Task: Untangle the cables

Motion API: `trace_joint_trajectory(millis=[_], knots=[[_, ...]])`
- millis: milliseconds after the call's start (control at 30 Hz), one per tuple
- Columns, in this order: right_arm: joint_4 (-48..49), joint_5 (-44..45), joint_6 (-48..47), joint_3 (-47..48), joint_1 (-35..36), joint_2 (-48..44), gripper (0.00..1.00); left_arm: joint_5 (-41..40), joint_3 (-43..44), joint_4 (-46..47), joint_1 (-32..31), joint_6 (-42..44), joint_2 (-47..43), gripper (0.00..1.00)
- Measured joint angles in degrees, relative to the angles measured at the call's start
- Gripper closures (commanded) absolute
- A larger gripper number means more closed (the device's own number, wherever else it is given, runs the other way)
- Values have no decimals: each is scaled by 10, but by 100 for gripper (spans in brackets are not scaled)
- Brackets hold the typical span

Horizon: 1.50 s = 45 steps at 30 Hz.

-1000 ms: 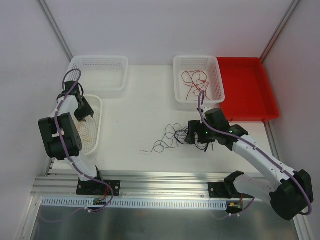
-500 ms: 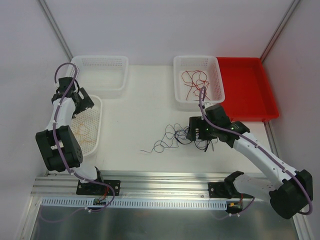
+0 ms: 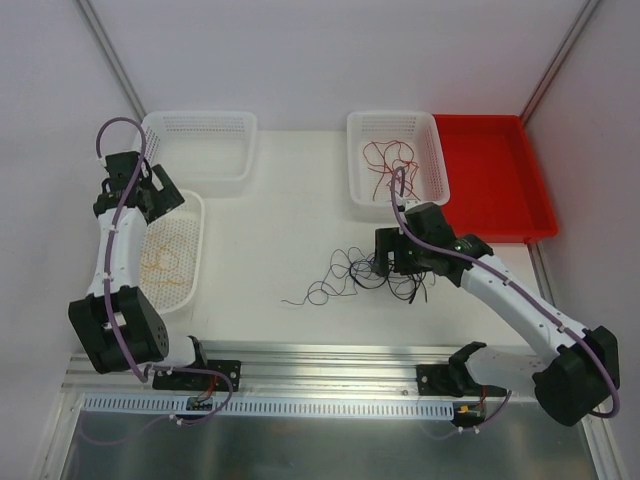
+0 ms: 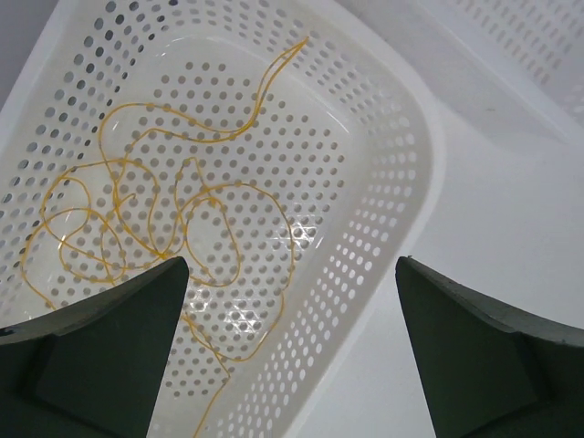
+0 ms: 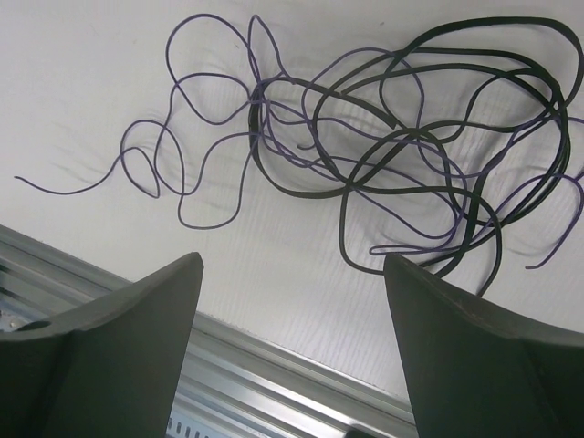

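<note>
Right gripper (image 5: 292, 265), wide open and empty, hovers over the tangled purple and black cables (image 5: 474, 27); pinch the purple loose end at their left, seemingly freest. Left gripper (image 4: 290, 265), far left of them, gapes empty.

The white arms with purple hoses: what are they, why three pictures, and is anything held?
They are two robot arms bolted to a table. One picture looks down from above; the others come from a camera on each wrist, so the dark wedges there are that arm's own jaws. The left arm hovers over a white basket with a yellow-orange cable inside. The right arm hovers over tangled purple and black cables on the table. Red cables lie in another basket, beside a red tray. Both pairs of jaws stand open, holding nothing.
</note>
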Motion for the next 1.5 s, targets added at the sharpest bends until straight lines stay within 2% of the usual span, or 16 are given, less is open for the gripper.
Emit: trace_joint_trajectory(millis=[167, 267, 500, 567, 733, 833, 867, 933, 967, 1067, 1300, 1500], knots=[[2, 9, -13, 1, 0, 29, 15, 14, -18, 0, -47, 1, -78, 1], [9, 10, -24, 1, 0, 47, 17, 32, -34, 2, -108, 1, -125, 1], [52, -10, -67, 1, 0, 100, 26, 131, -116, 0, -243, -21, -226, 1], [71, -29, -85, 1, 0, 113, 33, 158, -150, -2, -278, -44, -247, 1], [111, -73, -115, 6, 0, 153, 40, 178, -218, -6, -374, -98, -264, 1], [128, -92, -130, 14, 0, 185, 54, 176, -249, -8, -419, -128, -264, 1], [131, -98, -134, 17, 0, 196, 64, 175, -256, -9, -427, -136, -264, 1], [136, -108, -142, 22, 2, 212, 76, 173, -267, -10, -438, -148, -262, 1], [138, -112, -145, 24, 3, 217, 86, 172, -271, -10, -442, -153, -261, 1], [134, -120, -155, 35, 9, 222, 99, 165, -275, -10, -451, -164, -255, 1], [71, -125, -174, 142, 38, 210, 99, 151, -276, -10, -452, -168, -254, 1], [-31, -116, -191, 356, 82, 172, 99, 143, -276, -10, -452, -169, -253, 1]])
